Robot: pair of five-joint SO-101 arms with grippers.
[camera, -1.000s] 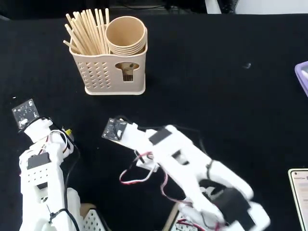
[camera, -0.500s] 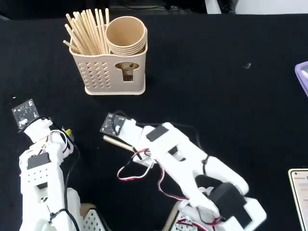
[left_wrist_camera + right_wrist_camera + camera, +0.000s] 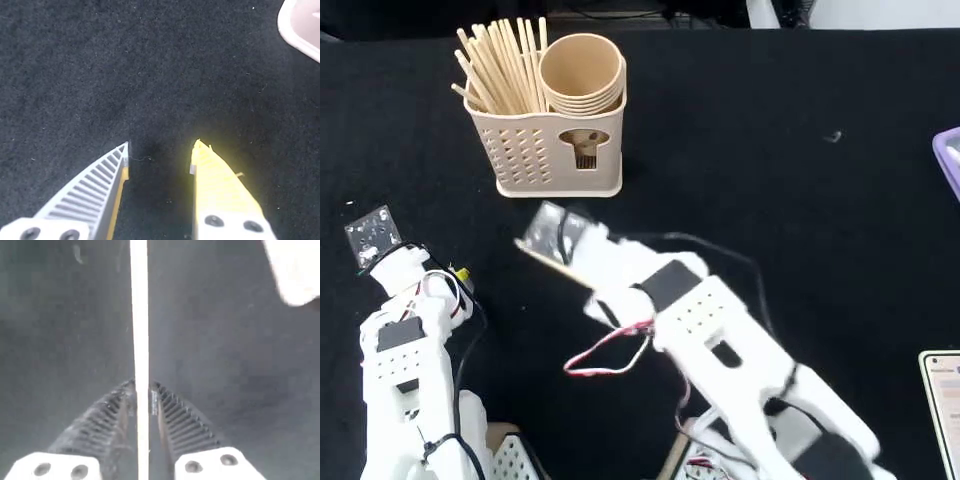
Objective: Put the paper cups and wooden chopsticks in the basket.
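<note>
**One chopstick in my right hand, my left hand open over bare bench**

My left arm [image 3: 405,340] sits at the near left corner of the black bench [image 3: 790,200]. My left hand [image 3: 161,145] is about half open, one finger grey and ribbed, the other yellow. There is nothing between them and only dark cloth beneath. I can't tell whether the tips touch the cloth.

Farther back and a little to the right stands the basket [image 3: 545,155], upright on the bench, pale with rows of small holes in its wall. In its left part a bundle of wooden chopsticks [image 3: 500,65] stands on end and fans outward. In its right part a stack of paper cups [image 3: 582,70] is nested mouth up. Through the cut-out in the basket's front wall a brown printed mark [image 3: 584,150] shows on a cup. It is too small for me to make out.

Just in front of the basket is my right arm [image 3: 705,315], stretched in from the near right. My right hand [image 3: 142,386] is clamped on a single chopstick [image 3: 139,315], the ribbed fingers nearly together with the stick pinched between them. The stick runs straight out past the fingertips. From above, its tan length [image 3: 542,262] pokes out from under my wrist, near the basket's front but apart from it.

At the far right edge is a purple object [image 3: 949,160], cut off by the frame. Nearer along that edge lies a phone with print on its lit screen that I can't read.
</note>
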